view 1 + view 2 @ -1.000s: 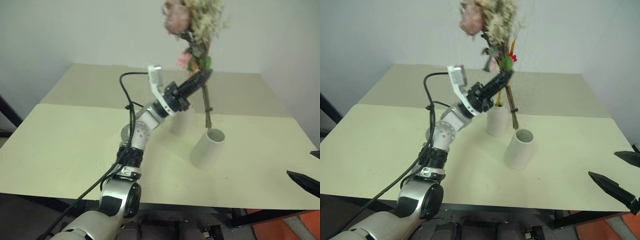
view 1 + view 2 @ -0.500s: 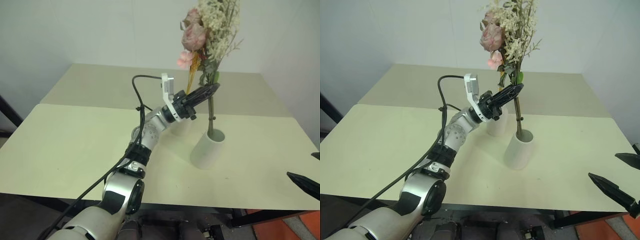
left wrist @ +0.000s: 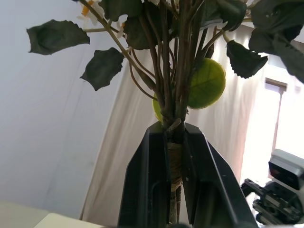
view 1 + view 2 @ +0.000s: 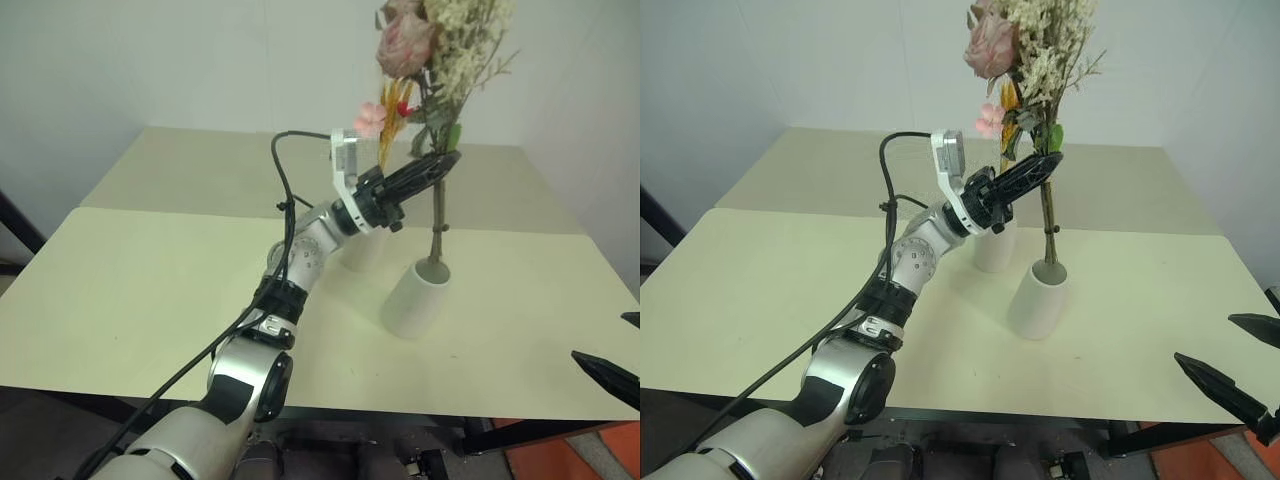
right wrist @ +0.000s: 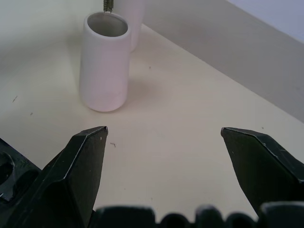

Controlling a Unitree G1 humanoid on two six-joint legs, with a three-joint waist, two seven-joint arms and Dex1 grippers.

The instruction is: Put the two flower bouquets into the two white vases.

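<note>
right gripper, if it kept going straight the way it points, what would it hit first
Probably the wide-mouthed matte white vase, which stands ahead of the open right gripper on the pale table, slightly off its centre line. Depth is unclear, so it might slip just past it.

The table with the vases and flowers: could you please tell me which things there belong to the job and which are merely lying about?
Belonging to the job:
- bushy bouquet, gripped by the left gripper, stem ends at the wide-mouthed vase
- slim bouquet standing in the narrow-necked vase
- right gripper, open, idle

Lying about:
- nothing else on the table
</note>
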